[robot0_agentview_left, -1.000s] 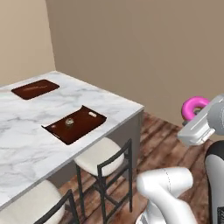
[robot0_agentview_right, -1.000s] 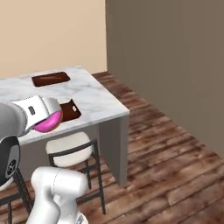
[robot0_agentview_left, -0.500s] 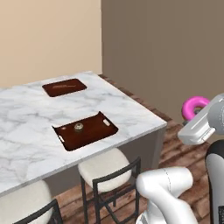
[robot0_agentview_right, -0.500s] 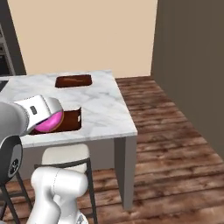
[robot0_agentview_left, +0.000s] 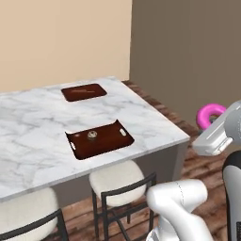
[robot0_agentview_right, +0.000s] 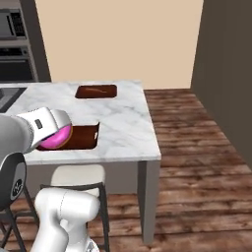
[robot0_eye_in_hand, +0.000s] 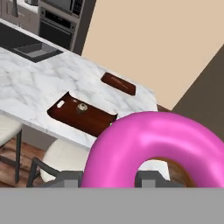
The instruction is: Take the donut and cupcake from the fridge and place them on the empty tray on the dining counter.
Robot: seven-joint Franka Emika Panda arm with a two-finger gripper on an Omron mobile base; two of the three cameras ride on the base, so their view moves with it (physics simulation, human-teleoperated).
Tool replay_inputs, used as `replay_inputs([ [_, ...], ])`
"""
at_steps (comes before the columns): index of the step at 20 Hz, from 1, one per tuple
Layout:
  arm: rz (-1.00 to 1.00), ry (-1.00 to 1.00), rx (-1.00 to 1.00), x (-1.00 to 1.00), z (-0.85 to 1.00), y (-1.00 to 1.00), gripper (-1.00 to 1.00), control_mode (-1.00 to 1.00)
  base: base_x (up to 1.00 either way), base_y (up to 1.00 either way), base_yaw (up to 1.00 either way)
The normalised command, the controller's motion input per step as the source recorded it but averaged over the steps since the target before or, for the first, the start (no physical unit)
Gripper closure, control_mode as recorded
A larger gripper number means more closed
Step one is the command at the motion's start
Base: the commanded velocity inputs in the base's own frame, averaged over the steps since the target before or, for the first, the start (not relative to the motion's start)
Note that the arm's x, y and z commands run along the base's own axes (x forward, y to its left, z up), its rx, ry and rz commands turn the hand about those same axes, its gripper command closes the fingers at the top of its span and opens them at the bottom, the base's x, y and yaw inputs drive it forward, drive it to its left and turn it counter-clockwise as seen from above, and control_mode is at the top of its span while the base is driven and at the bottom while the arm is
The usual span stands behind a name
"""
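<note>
My gripper (robot0_eye_in_hand: 107, 179) is shut on the pink-iced donut (robot0_eye_in_hand: 157, 146), which looms large and close in the hand view. The left base view has the donut (robot0_agentview_left: 210, 115) held off the right end of the dining counter (robot0_agentview_left: 150, 120), above the wooden floor. The dark brown tray (robot0_agentview_left: 106, 143) with pale handle slots lies near the counter's front edge. The small cupcake (robot0_agentview_left: 92, 136) stands inside it, toward its left half. From the right base side, the donut (robot0_agentview_right: 54, 139) and white hand (robot0_agentview_right: 44, 125) cover the left part of the tray (robot0_agentview_right: 84, 136).
A smaller flat brown board (robot0_agentview_left: 84, 92) lies farther back on the marble. A dark inset sink (robot0_eye_in_hand: 35, 50) is at the counter's far end, with ovens behind. Two white-cushioned stools (robot0_agentview_left: 115, 176) stand under the front edge. A dark wall (robot0_agentview_right: 226, 74) rises on the right.
The whole scene has swung across both base views, so the base has moved and the counter stands squarer and nearer. The donut stays in the gripper.
</note>
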Motion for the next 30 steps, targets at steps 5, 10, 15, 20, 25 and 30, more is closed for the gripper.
replay_inputs([
  [5,0.0,0.0,0.0,0.0,0.0,0.0,1.0,1.0,1.0,0.34,0.2],
  [10,0.0,0.0,0.0,0.0,0.0,0.0,1.0,1.0,1.0,0.32,0.3],
  [15,0.0,0.0,0.0,0.0,0.0,0.0,1.0,1.0,1.0,0.2,0.49],
  [20,0.0,0.0,0.0,0.0,0.0,0.0,1.0,1.0,1.0,0.08,0.53],
  [25,0.0,0.0,0.0,0.0,0.0,0.0,1.0,1.0,1.0,0.0,0.53],
  [30,0.0,0.0,0.0,0.0,0.0,0.0,1.0,1.0,0.82,0.0,0.27],
])
